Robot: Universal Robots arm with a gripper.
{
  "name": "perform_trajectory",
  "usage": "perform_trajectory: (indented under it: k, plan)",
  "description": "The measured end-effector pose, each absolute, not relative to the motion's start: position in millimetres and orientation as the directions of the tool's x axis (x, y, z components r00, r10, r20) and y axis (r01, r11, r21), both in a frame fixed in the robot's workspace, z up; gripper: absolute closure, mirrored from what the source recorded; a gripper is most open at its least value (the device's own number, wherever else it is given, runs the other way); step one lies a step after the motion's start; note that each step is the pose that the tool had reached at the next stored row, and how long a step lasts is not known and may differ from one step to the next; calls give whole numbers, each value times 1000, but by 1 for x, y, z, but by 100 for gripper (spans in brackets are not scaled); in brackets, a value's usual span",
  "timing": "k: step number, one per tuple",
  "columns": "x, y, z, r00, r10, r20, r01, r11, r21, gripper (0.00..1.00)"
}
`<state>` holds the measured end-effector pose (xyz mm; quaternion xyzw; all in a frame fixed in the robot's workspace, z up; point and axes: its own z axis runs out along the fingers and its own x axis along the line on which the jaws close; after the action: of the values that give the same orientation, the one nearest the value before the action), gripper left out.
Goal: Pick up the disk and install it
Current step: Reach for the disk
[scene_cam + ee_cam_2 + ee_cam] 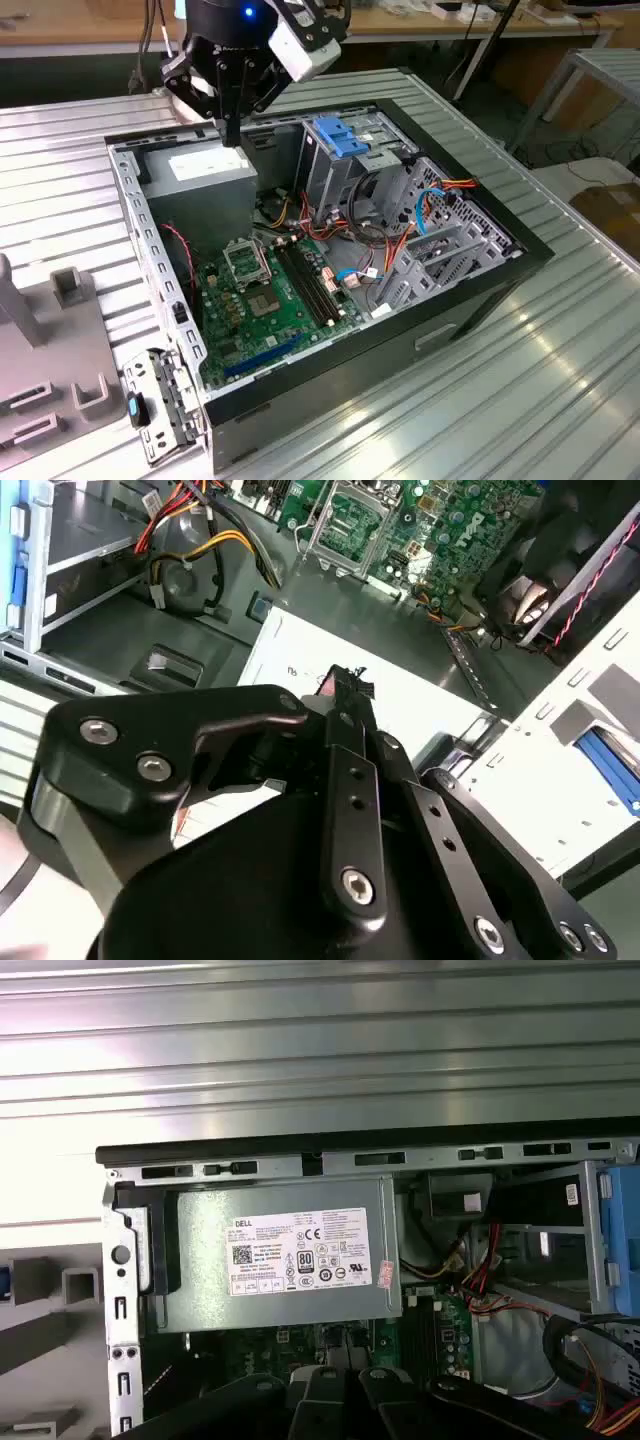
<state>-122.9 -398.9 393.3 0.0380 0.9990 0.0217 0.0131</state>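
Here, at the exterior view's left, a grey fixture (50, 350) sits on the bench (560, 400) beside the open computer case (420, 335). In the second wrist view the disk (606, 758) shows as a bright blue rail in a pale holder outside the case wall, well apart from the tool. The tool (232, 138) hangs over the power supply (205, 172), its fingers closed together on nothing; further right come the motherboard (265, 300) and the drive cage (340, 175) under a blue latch plate (338, 135). The disk is probably stiff, dense and shock-sensitive; I would pinch it across the rails, not the smooth flat faces.
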Motion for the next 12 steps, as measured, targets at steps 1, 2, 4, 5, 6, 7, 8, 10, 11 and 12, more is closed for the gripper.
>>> perform_trajectory:
  k: [1,2,4,5,6,7,8,10,11,12]
  plan:
    - [-128,-399,393,-997,76,-24,75,996,44,89]
    - [-135,-399,393,-997,76,-25,75,996,44,89]
    - [-146,-399,393,-997,76,-24,75,996,44,89]
    - [-152,-399,393,-997,76,-24,75,996,44,89]
    - [-158,-398,393,-997,76,-25,75,996,44,89]
    - [-164,-396,393,-997,76,-25,75,996,44,89]
    - [-170,-394,393,-997,76,-24,75,996,44,89]
    - [-176,-392,393,-997,76,-24,75,996,44,89]
    - [-181,-391,393,-997,76,-24,75,996,44,89]
    - [-185,-390,393,-997,76,-24,75,996,44,89]
